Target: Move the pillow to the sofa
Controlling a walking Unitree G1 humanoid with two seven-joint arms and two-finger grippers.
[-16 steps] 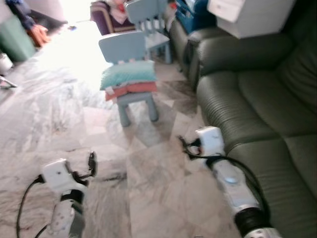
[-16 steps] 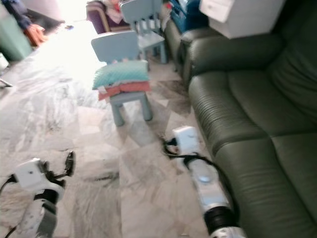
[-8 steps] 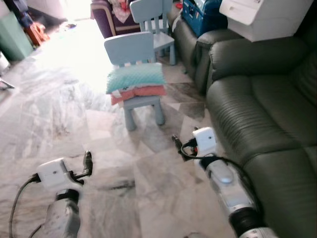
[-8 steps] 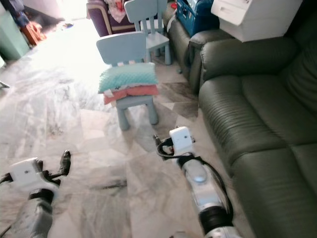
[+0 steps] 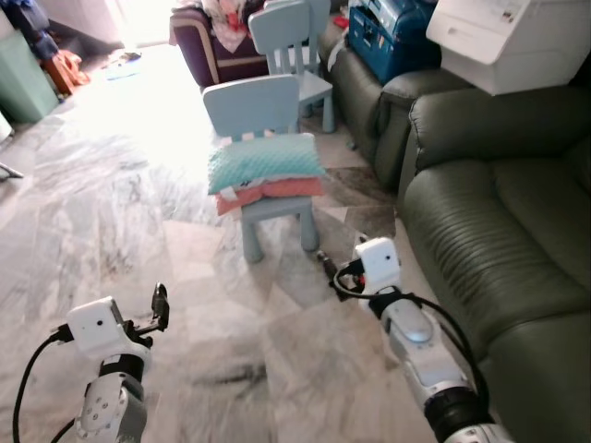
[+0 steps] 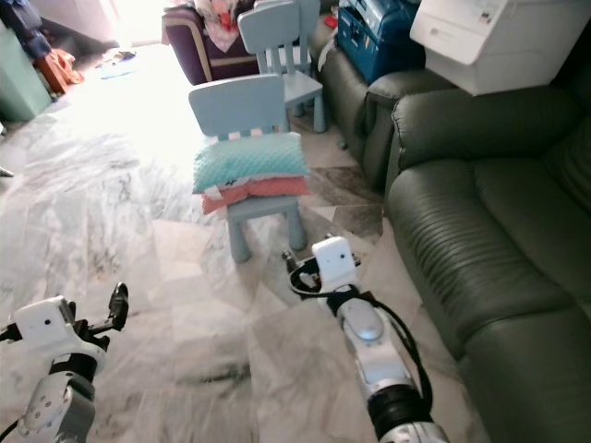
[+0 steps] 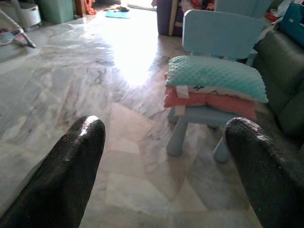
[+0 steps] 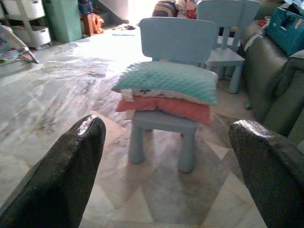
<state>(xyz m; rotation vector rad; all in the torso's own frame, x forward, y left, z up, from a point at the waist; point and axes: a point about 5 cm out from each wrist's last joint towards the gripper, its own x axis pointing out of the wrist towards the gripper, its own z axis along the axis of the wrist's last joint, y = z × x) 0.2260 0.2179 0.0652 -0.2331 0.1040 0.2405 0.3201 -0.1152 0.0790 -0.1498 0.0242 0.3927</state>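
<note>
Ahead, the mint-green pillow (image 5: 266, 161) lies on top of a coral-pink pillow (image 5: 272, 191), and both are stacked on the seat of a small pale-blue chair (image 5: 249, 106) standing on the marble floor (image 5: 111, 212). Neither of my grippers touches the stack. My right gripper (image 5: 323, 261) is held out level, well above the floor and still some way short of the chair, its two black fingers (image 8: 71, 175) spread wide with the chair framed between them. My left gripper (image 5: 160, 307) hangs nearer to me and off to the left, well apart from the chair, and its fingers (image 7: 66, 171) are likewise spread apart and hold nothing. To my right runs the dark green sofa (image 5: 499, 240), with a white box (image 5: 508, 41) resting on its far armrest. A second pale-blue chair (image 5: 291, 41) stands behind the first.
</note>
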